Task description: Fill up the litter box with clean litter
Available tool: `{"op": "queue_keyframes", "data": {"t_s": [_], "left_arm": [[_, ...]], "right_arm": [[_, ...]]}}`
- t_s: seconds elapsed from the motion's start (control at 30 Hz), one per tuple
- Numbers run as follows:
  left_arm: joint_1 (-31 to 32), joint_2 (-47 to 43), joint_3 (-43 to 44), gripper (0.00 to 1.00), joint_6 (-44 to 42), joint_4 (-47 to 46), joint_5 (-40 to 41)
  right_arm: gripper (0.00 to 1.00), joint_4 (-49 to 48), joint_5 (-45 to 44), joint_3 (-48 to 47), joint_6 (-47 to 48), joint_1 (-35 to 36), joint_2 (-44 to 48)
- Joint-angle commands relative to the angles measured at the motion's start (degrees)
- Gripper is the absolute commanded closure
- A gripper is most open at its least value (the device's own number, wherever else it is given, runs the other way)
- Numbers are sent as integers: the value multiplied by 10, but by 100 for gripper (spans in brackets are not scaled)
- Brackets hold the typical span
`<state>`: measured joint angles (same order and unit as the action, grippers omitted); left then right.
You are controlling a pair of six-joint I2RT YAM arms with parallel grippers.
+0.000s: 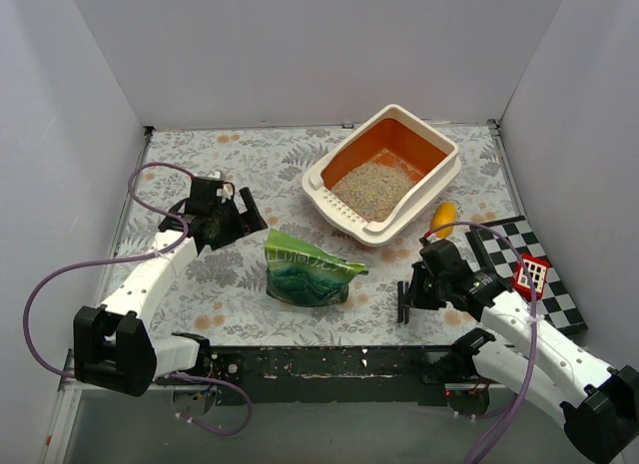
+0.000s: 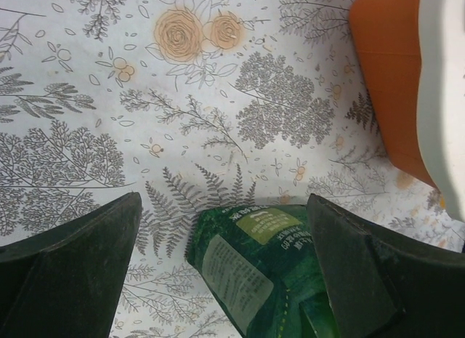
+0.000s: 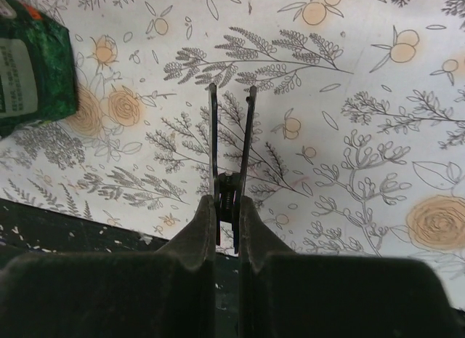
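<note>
The litter box point(image 1: 325, 193) stands at the back right, cream outside and orange inside, with a pile of beige-grey clean litter point(image 1: 371, 190) in it. Its orange wall point(image 2: 389, 76) shows at the right of the left wrist view. The green bag point(image 1: 305, 271) lies crumpled mid-table and also shows in the left wrist view point(image 2: 269, 272). My left gripper point(image 1: 235, 220) is open and empty, left of the bag and above the table point(image 2: 224, 200). My right gripper point(image 1: 419, 284) is shut on a thin black spring clip point(image 3: 231, 134), held low over the table near the front edge.
A yellow object point(image 1: 442, 220) lies beside the box's front right corner. A black-and-white checkerboard point(image 1: 559, 304) with a red-and-white item point(image 1: 531, 274) on it lies at the right. A black strip point(image 1: 319, 359) runs along the near edge. White walls close in three sides.
</note>
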<state>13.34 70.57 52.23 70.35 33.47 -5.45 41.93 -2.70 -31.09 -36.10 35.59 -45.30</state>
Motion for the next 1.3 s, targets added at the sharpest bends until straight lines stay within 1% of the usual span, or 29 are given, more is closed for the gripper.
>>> {"op": "queue_keyframes", "data": {"t_s": [0.0,0.07,0.1,0.17,0.27,0.37,0.43,0.5,0.67,0.83,1.2,1.27], "left_arm": [[-2,-27,9,2,13,9,-38],[-2,-28,6,2,15,10,-44],[-2,-29,8,2,15,10,-48],[-2,-30,9,2,17,11,-58],[-2,-28,16,2,20,15,-70],[-2,-26,21,2,22,13,-88],[-2,-25,23,2,27,11,-97],[-2,-24,26,2,33,9,-108],[-2,-24,31,2,58,2,-149],[-2,-27,36,2,85,-10,-222],[-2,-30,1,2,148,-76,-368],[-2,-28,-1,2,150,-79,-380]], "right_arm": [[99,-75,44,20,-34,-18,5],[97,-80,49,24,-34,-25,-1],[91,-77,47,25,-35,-27,-4],[82,-75,45,26,-34,-32,-4],[62,-69,37,30,-33,-35,3],[45,-59,29,31,-28,-39,9],[35,-54,29,26,-23,-40,10],[30,-42,30,17,-20,-40,11],[27,-12,-5,-21,-2,-40,26],[27,11,-9,-52,13,-40,35],[27,17,0,-50,7,-40,46],[27,21,-1,-50,5,-40,49]]}}
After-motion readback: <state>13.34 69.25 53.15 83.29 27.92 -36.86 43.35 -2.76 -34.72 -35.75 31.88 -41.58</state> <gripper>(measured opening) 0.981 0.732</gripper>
